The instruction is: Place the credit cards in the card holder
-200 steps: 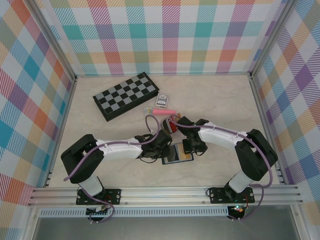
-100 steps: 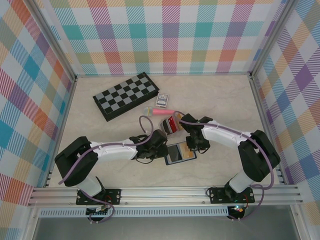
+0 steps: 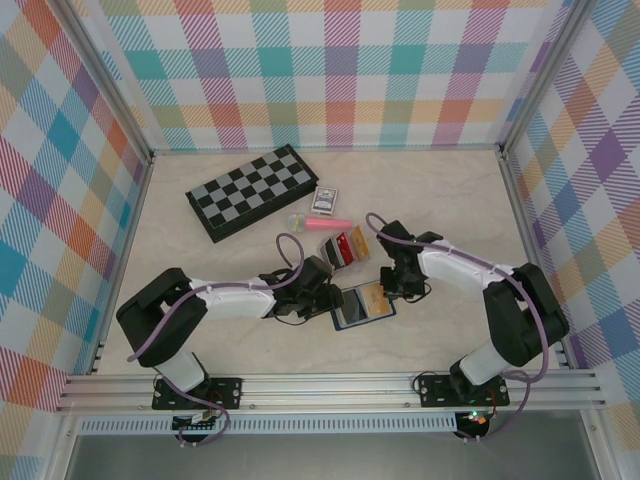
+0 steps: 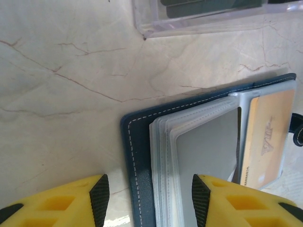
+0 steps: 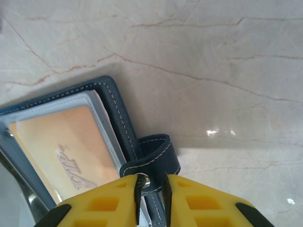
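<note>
The open card holder lies mid-bench, long axis roughly left-right, between both arms. The right pincer is part open over its snap tab. The left pincer stands apart at its left edge. The credit cards are just beyond.

— What sort of place is this?
— A robot lab's test cell. A left arm and a right arm are bolted to an aluminium rail at the near edge of a marble-look table, with plaid-cloth walls on metal posts.
</note>
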Tool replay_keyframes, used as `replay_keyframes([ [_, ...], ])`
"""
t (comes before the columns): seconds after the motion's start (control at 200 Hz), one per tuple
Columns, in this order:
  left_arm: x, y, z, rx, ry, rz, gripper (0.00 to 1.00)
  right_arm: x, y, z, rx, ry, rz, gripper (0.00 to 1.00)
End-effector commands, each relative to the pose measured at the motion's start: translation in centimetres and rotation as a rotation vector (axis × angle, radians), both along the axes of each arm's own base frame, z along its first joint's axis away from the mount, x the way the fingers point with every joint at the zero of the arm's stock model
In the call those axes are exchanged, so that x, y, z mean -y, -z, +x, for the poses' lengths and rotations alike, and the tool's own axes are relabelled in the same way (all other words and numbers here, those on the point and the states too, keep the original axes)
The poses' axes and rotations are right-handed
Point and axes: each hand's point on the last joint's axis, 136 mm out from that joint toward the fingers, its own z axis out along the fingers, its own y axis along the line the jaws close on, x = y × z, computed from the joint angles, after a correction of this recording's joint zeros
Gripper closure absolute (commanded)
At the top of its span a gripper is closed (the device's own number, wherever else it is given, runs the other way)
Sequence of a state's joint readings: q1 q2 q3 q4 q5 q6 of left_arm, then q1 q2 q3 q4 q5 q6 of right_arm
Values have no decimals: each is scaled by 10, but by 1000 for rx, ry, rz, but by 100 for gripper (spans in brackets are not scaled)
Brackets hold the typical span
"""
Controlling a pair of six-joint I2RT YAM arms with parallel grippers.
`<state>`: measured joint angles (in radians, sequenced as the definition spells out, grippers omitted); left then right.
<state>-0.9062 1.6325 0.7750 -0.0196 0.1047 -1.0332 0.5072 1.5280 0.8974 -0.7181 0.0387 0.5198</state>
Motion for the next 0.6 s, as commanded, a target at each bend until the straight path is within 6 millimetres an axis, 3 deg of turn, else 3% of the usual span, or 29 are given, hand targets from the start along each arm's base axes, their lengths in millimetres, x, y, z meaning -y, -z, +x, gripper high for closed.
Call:
replay_keyframes([
  [0.0, 8, 2, 3, -18, -2, -34, 49, -1, -5, 4, 1, 18, 88, 75],
  [0.28, 6, 7, 1, -26, 2, -11, 49, 33, -4, 13, -12, 117, 50, 71],
  [0.39, 7, 6, 1, -27, 5, -13, 49, 19, -18, 20, 28, 76, 143, 71],
  [0.485, 8, 5, 2, -28, 9, -13, 49, -9, -35, 21, 61, -4, 312, 49],
  [0.595, 8, 5, 1, -29, 11, -12, 49, -20, -28, 17, 18, -41, 343, 40],
])
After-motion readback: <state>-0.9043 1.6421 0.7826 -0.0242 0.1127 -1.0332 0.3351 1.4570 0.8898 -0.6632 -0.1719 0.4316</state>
